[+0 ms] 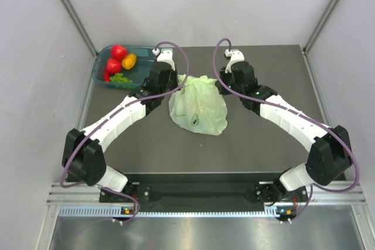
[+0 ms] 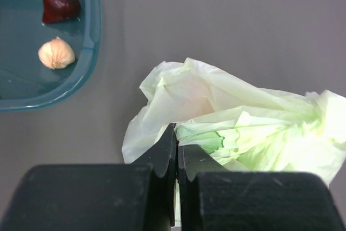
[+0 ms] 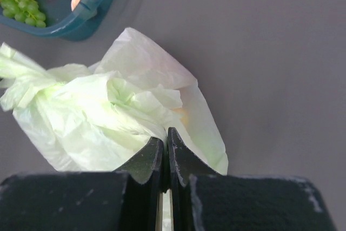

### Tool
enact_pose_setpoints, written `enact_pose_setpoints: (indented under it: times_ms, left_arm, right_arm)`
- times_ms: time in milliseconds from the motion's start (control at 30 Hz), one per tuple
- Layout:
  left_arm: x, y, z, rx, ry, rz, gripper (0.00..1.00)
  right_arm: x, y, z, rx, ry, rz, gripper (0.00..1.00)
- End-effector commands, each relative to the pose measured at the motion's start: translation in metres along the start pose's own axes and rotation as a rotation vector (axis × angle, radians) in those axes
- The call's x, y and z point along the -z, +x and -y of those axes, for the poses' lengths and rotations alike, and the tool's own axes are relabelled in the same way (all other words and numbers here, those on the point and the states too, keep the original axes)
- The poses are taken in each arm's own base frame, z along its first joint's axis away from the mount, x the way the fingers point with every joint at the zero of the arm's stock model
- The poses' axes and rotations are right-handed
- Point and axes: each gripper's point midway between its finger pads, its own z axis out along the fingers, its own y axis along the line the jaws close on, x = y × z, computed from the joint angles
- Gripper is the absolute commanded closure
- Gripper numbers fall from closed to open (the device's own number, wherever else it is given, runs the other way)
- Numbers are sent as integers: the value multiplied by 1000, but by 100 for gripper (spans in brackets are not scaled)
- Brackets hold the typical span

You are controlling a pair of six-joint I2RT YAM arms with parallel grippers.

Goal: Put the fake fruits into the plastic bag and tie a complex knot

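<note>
The pale-green plastic bag (image 1: 198, 106) hangs above the dark table between my two grippers. My left gripper (image 1: 176, 81) is shut on the bag's upper left edge, and in the left wrist view its jaws (image 2: 177, 135) pinch a fold of the bag (image 2: 227, 112). My right gripper (image 1: 219, 84) is shut on the upper right edge, its jaws (image 3: 165, 137) pinching bunched plastic of the bag (image 3: 97, 112). A faint orange tint shows through the plastic. Fake fruits sit in the teal basket: a red one (image 1: 119, 51), an orange one (image 1: 129, 61), green grapes (image 1: 120, 78). I see no knot.
The teal basket (image 1: 101, 62) stands at the far left of the table, close behind my left gripper. In the left wrist view its rim (image 2: 92, 52) holds a dark red fruit (image 2: 60, 2) and a pale bulb (image 2: 56, 53). Grapes (image 3: 21, 4) show in the right wrist view.
</note>
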Motion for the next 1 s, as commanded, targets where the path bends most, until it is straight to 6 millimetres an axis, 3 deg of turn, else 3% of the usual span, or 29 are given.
enact_pose_setpoints:
  times_ms: [0, 67, 233, 400, 600, 733, 800, 967]
  left_arm:
    - [-6, -25, -99, -26, -325, 41, 100]
    - [-11, -29, -112, -18, -342, 38, 100]
    - [-8, -35, -113, -16, -331, 45, 100]
    - [-4, -27, -128, -35, -378, 21, 100]
    - [-5, -16, -150, -6, -401, -7, 100]
    - [-5, -13, -152, -6, -398, -3, 100]
    - [-9, -10, -141, -8, -329, -3, 100]
    - [-13, -17, -114, -21, -209, 18, 100]
  right_arm:
    - [33, -12, 96, 23, 370, 53, 100]
    - [41, -13, 102, 35, 404, 59, 100]
    - [37, -9, 113, 47, 431, 37, 100]
    - [36, -5, 129, 49, 508, 30, 100]
    - [35, 13, 154, 35, 577, 0, 100]
    - [33, 22, 167, 28, 611, -11, 100]
    - [28, 22, 164, 29, 581, -3, 100]
    - [15, 5, 119, 7, 324, 25, 100]
